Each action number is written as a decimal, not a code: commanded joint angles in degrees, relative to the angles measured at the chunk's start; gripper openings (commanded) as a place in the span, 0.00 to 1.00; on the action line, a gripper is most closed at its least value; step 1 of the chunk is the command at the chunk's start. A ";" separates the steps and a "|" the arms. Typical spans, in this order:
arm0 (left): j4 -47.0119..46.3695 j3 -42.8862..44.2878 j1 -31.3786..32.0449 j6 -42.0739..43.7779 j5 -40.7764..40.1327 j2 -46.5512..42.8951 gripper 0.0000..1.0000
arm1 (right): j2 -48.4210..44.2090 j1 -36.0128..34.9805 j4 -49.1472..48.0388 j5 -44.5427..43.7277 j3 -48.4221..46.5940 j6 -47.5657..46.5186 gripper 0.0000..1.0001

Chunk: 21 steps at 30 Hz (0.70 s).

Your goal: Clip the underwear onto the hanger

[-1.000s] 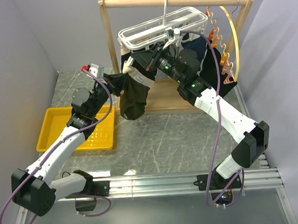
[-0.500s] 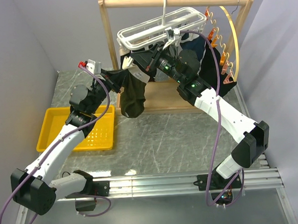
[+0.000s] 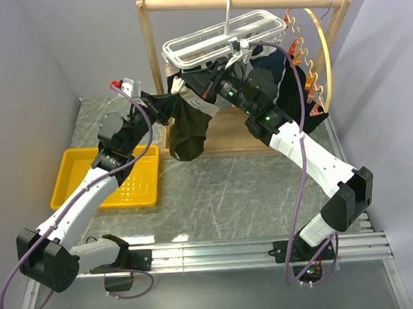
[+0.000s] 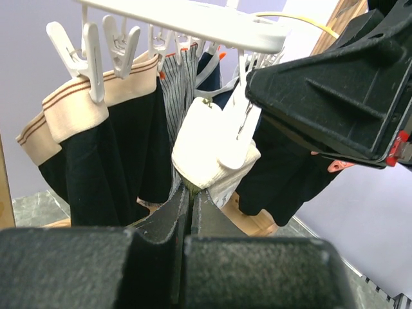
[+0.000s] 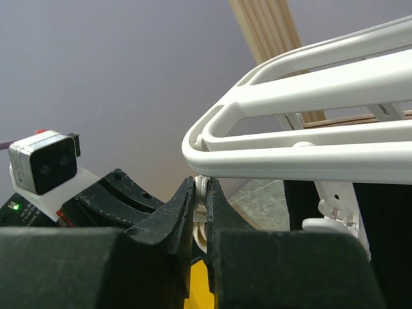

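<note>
At the left of the overhead view a yellow tray [image 3: 72, 177] lay on the marbled bench [image 3: 222, 195]. To its right, the left claw [image 4: 191, 193] was pressed together on the underwear [image 3: 188, 131], pinching the edge of the beige waistband [image 4: 209, 154] and holding it up just under the frame, while the dark olive body hung slack below in the upper middle of the frame. The garment looked light, soft and quite limp, so it would probably sag and fold wherever it was unsupported. The thick elastic band seemed the firmest place to take hold, and the likeliest part to stay put in a clip. Further right, the right claw [image 5: 203, 212] was closed on a white clip [image 5: 203, 193] dangling from the white grid hanger [image 5: 309, 161], squeezing its tails. In the left wrist view that clip appeared to sit against the waistband, though whether it had bitten the cloth could not be told.
</note>
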<state>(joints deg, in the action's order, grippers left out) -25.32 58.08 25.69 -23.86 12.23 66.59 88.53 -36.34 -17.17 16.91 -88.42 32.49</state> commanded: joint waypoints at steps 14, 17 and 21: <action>-1.93 5.55 -0.20 -1.02 2.27 1.35 0.00 | -1.08 -0.84 0.12 1.73 -0.26 -1.73 0.50; -1.49 5.98 -0.12 -1.02 2.27 1.53 0.00 | -1.17 -0.75 0.12 1.81 -0.44 -2.08 0.60; 0.79 6.25 -0.12 -0.84 2.62 1.70 0.00 | -2.48 -0.75 0.82 3.04 -0.26 -3.65 0.70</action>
<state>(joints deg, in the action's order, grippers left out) -24.34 61.36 25.63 -23.88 13.50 68.36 88.53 -36.77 -15.59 18.50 -88.42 30.76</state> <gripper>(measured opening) 0.025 0.688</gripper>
